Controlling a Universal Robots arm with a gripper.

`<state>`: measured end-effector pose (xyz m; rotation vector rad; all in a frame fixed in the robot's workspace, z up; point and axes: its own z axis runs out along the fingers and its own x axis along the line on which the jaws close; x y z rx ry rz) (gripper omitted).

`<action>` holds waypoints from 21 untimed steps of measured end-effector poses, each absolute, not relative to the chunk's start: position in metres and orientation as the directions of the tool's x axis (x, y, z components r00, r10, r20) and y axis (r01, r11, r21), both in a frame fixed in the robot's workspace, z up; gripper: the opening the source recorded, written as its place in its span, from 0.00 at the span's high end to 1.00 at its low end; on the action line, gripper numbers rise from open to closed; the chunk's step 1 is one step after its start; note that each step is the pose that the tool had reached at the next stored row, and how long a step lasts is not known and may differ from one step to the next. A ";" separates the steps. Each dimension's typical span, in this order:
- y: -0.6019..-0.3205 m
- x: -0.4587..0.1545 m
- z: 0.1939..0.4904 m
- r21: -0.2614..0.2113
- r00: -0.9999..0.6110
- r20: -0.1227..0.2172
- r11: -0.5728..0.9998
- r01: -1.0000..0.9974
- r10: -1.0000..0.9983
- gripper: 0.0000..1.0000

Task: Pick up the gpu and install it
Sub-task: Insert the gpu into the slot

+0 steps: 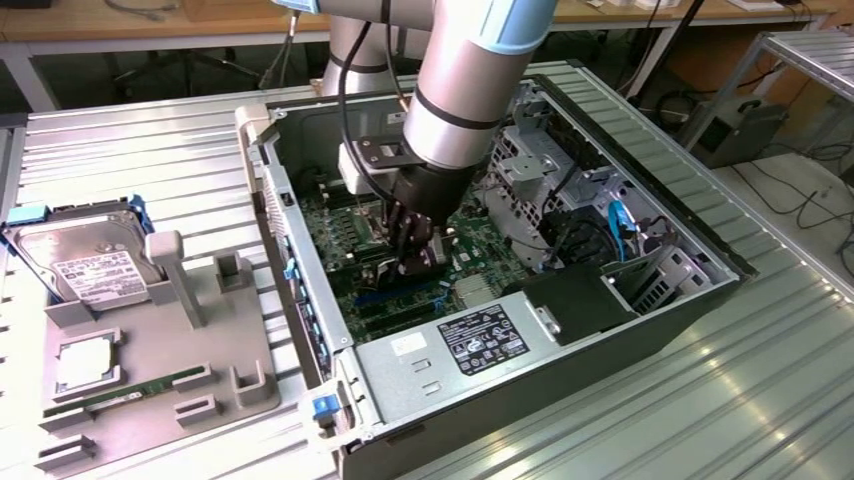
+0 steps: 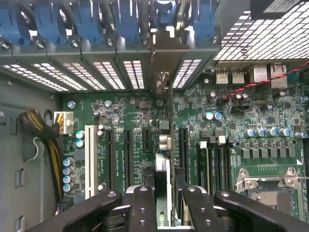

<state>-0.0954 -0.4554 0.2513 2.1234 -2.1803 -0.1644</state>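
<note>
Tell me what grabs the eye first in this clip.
The arm plunging into the open computer case, its pincer low over the green motherboard, closed on the thin gpu standing edge-on above the slots. On the exterior view's left, a hard drive rests on a grey tray.

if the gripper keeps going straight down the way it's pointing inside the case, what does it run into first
Most likely the motherboard. The gripper points down into the open case, shut on the gpu, which stands edge-on over the expansion slots, so the card's lower edge would meet the board first. How much gap remains is unclear.
</note>
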 end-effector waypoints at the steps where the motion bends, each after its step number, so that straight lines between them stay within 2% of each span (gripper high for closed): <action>1: -0.455 -0.095 0.251 0.142 -0.027 -0.008 0.026 -0.990 -1.000 0.74; 8: -0.455 -0.095 0.249 0.142 -0.027 -0.009 0.026 -0.990 -1.000 0.72; 9: -0.455 -0.095 0.251 0.142 -0.027 -0.009 0.026 -0.990 -1.000 0.60; 15: -0.455 -0.096 0.281 0.142 -0.027 -0.009 0.026 -0.990 -1.000 0.60; 20: -0.454 -0.102 0.285 0.120 -0.027 -0.009 0.026 -0.992 -1.000 0.62; 21: -0.453 -0.104 0.285 0.113 -0.027 -0.009 0.026 -0.993 -1.000 0.68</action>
